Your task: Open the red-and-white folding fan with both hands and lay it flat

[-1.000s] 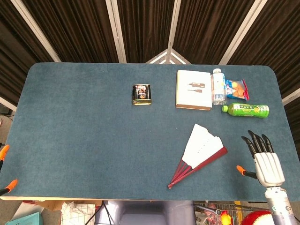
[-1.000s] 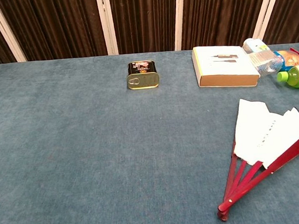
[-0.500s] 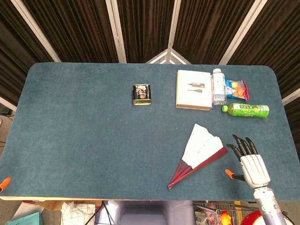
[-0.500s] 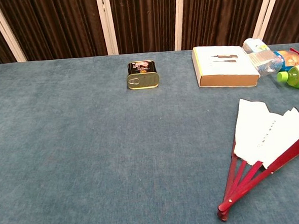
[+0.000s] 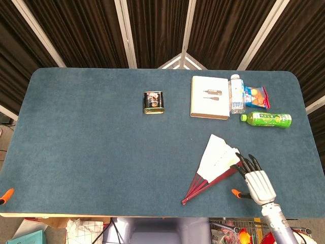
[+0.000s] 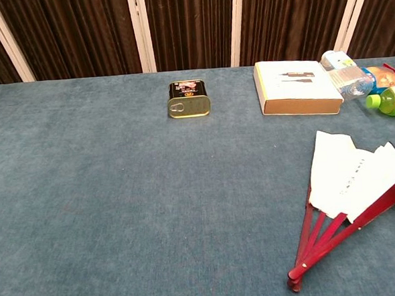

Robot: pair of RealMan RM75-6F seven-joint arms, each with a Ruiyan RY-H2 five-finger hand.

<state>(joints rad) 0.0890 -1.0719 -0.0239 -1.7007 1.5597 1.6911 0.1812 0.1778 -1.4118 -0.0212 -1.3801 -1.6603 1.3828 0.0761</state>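
Here we note the right hand [image 5: 259,184], holding nothing, fingers slightly apart, fingertips over the part-open fan's [image 5: 217,161] red edge.

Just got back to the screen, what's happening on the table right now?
The right hand is at the red outer edge of the fan, fingers spread, tips at or over that edge; no grip is visible. The fan lies only partly opened on the table. Only an orange tip at the table's left edge shows of the left hand.
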